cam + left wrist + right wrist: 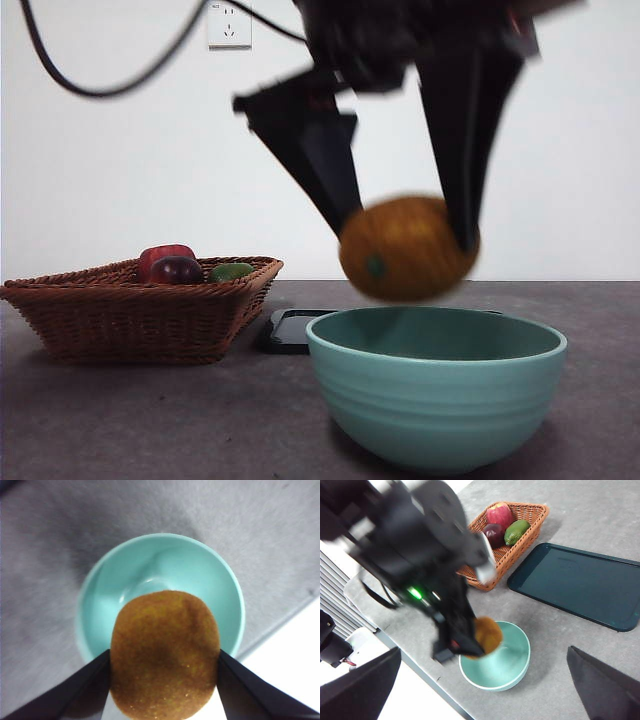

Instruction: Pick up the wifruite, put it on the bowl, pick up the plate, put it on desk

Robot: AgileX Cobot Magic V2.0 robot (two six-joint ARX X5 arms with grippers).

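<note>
My left gripper (405, 235) is shut on the wifruite (400, 262), an oval orange-brown fruit with a small green spot. It hangs just above the pale teal bowl (440, 400), which stands on the grey desk (150, 420). In the left wrist view the wifruite (165, 630) sits between the two black jaws, with the bowl (200, 575) right beneath it. The right wrist view shows the left arm over the bowl (512, 665) and the plate (575, 582), a dark flat rectangular tray, lying on the desk. My right gripper (482, 651) hangs high above, open and holding nothing.
A wicker basket (130, 310) at the left holds a red apple (165, 255), a dark red fruit (177, 270) and a green fruit (232, 271). The plate's corner (290, 330) shows behind the bowl. The desk edge runs close to the bowl's near side.
</note>
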